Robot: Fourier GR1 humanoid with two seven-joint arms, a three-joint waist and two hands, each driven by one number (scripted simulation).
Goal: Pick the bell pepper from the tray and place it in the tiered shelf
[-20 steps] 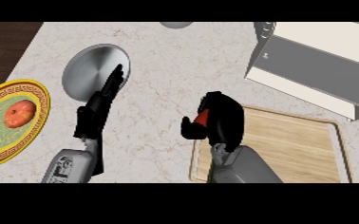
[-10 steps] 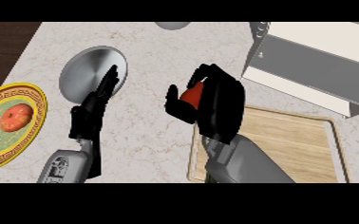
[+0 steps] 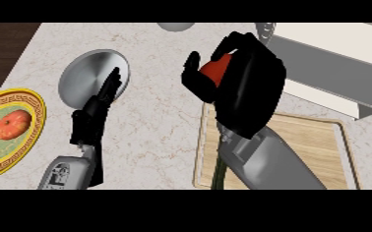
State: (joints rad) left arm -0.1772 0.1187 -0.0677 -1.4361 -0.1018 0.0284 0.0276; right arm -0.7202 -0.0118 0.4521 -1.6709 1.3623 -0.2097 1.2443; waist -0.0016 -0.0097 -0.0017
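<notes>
Up and forward since a moment ago comes the right hand [image 3: 251,93], now showing beyond the tray's far left corner and just left of the shelf; its black fingers and thumb curl round the bell pepper [image 3: 216,70], whose smooth red skin shows between them, so the pepper is off the tray and not yet in the shelf.

Pale speckled marble forms the counter [image 3: 160,128]; the tiered shelf [image 3: 320,71] stands at the upper right, a boxy form with a cream top and a flat grey face; the tray [image 3: 312,142] lies at the lower right, a light wooden rectangle with rounded corners and a thin raised rim, partly hidden by the grey right forearm; a plain round grey plate [image 3: 83,76] lies at the left with a dull sheen; a yellow-rimmed plate [image 3: 33,128] with a patterned border is cut by the left edge and carries a round orange-red fruit [image 3: 13,125]; the left hand [image 3: 94,115] rests to the right of the yellow-rimmed plate, fingers straight, tips over the grey plate's edge, holding nothing.
</notes>
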